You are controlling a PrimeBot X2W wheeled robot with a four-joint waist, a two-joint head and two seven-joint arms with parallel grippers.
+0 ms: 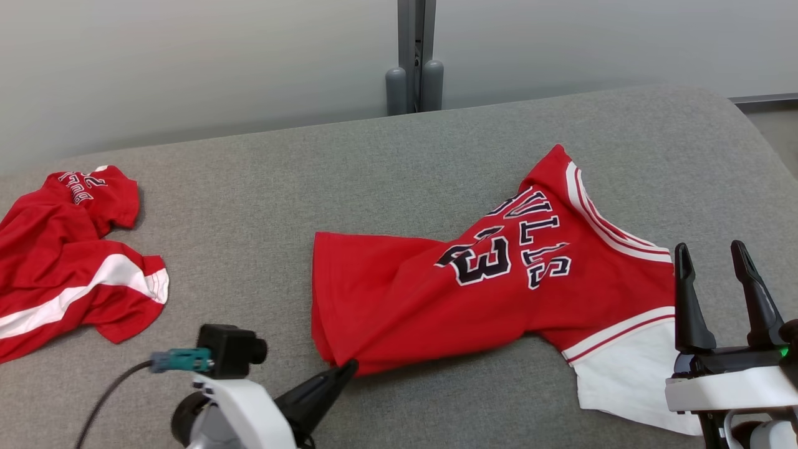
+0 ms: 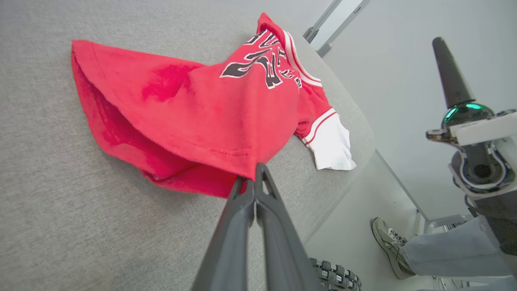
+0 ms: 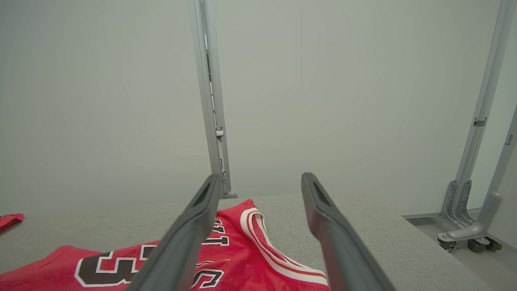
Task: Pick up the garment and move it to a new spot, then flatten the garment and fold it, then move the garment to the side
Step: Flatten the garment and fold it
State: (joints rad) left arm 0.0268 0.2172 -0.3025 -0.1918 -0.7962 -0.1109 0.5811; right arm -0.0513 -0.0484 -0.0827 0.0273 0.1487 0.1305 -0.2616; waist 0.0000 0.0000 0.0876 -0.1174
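1. Your garment (image 1: 499,280) is a red jersey lying on the grey desk (image 1: 262,206), right of centre. Its collar end points far-right and its hem faces left.
2. A white sleeve (image 1: 623,374) spreads from the jersey's near-right side toward the desk's near edge.
3. A second red garment (image 1: 68,249) with a white stripe lies crumpled at the far-left side of the desk, well apart from the jersey. The picture's left edge cuts it off.
4. The jersey's black-and-white lettering is creased. You can read a "3" and "ULLS"; the rest is folded under.
5. In the head view the right gripper (image 1: 709,249) covers part of the sleeve. It does not touch the cloth.
6. Your left gripper (image 1: 349,368) reaches in from the near-left, low over the desk, fingers slanting far-right. Its jaws are pressed together on the jersey's near-left hem corner, which the left wrist view (image 2: 252,178) shows pinched at the tips.
7. Your right gripper stands at the near-right, fingers aimed at the far wall over the jersey's collar end (image 3: 260,178). Its jaws are spread wide and hold nothing.
8. A person's shoe (image 2: 389,242) and trouser leg show on the floor beyond the desk's edge; the rest is cut off.
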